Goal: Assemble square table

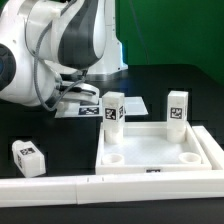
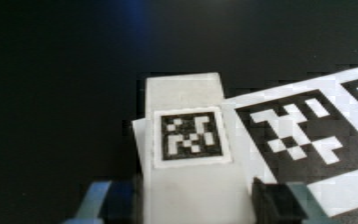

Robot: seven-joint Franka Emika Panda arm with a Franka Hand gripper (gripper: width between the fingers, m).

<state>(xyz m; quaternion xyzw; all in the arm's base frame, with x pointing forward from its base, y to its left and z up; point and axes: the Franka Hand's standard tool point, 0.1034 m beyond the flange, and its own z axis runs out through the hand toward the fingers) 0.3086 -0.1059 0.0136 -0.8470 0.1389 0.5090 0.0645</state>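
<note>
While the pincer (image 2: 190, 205) is straddling 1 lying table leg (image 2: 190, 135) next to the marker board (image 2: 309, 130), its fingers (image 2: 105, 200) are flanking it closely; actual contact cannot be told. The square tabletop (image 1: 150, 131) is resting on the desk (image 1: 60, 135) against the L-shaped rail (image 1: 60, 185). An upright leg (image 1: 113, 108) and a second upright leg (image 1: 177, 105) are standing along its rim.

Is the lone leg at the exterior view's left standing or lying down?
Lying down: the leg rests lengthwise on the black table, tag facing upward.
</note>
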